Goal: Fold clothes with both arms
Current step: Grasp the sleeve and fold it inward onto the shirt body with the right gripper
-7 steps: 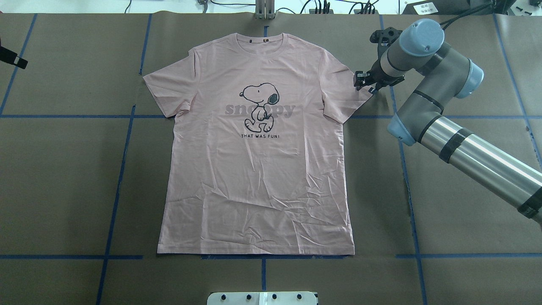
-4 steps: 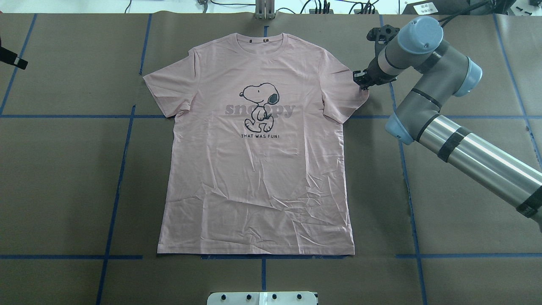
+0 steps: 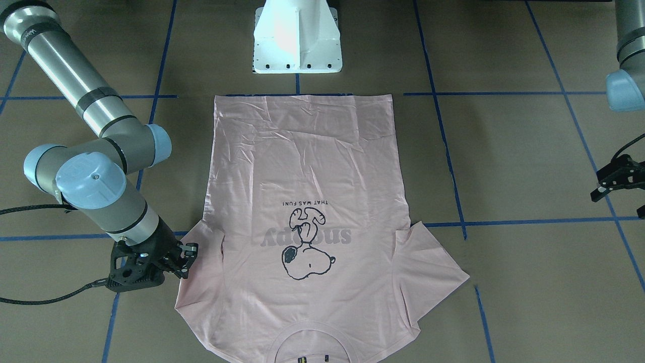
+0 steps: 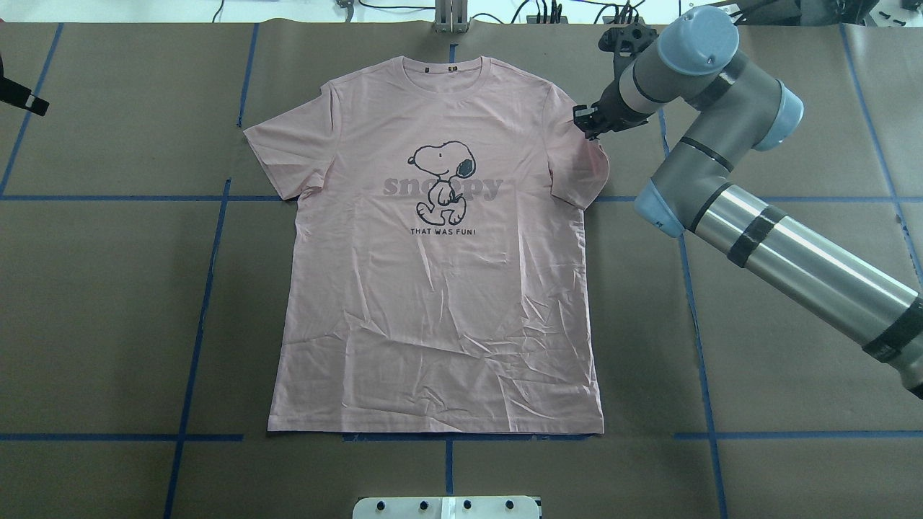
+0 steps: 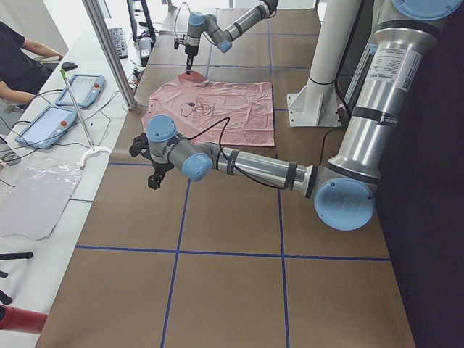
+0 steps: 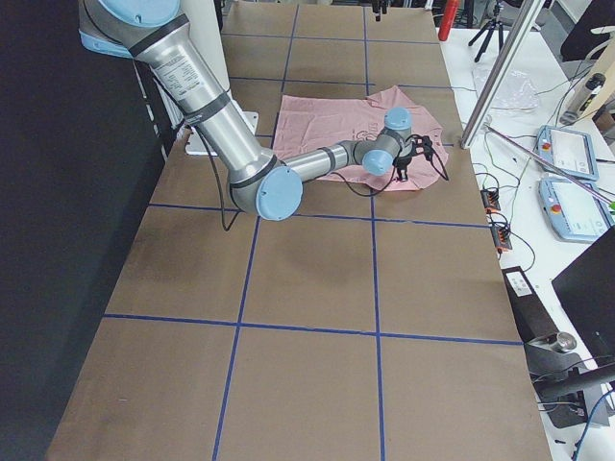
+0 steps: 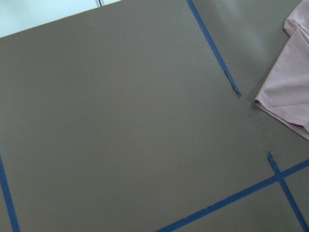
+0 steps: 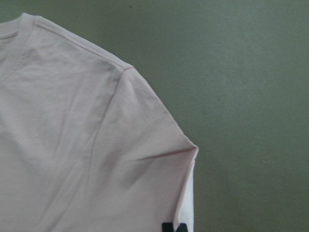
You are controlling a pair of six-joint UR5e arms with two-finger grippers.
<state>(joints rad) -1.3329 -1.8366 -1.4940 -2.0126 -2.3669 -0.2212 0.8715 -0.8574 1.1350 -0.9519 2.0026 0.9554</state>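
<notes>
The pale pink Snoopy T-shirt (image 4: 440, 288) lies flat and face up on the brown table, collar at the far side; it also shows in the front view (image 3: 302, 166). My right gripper (image 4: 585, 122) is shut on the edge of the shirt's right-hand sleeve (image 4: 585, 164), which is lifted and drawn in toward the body. In the front view this gripper (image 3: 187, 257) is at the left. The right wrist view shows the bunched sleeve (image 8: 145, 164) with a black fingertip (image 8: 173, 227) at the bottom edge. My left gripper (image 3: 619, 201) hovers open and empty, far to the shirt's other side.
The white pedestal (image 3: 297, 38) stands at the hem side of the shirt. Blue tape lines (image 4: 209, 288) cross the table. A black cable (image 3: 50, 300) trails from the right wrist. Tablets (image 5: 54, 123) and a seated person (image 5: 18, 65) are beyond the far edge.
My right gripper has moved left and slightly away from the robot, pulling the sleeve tip inward so the sleeve now looks shorter. The left gripper and the rest of the shirt have not moved.
</notes>
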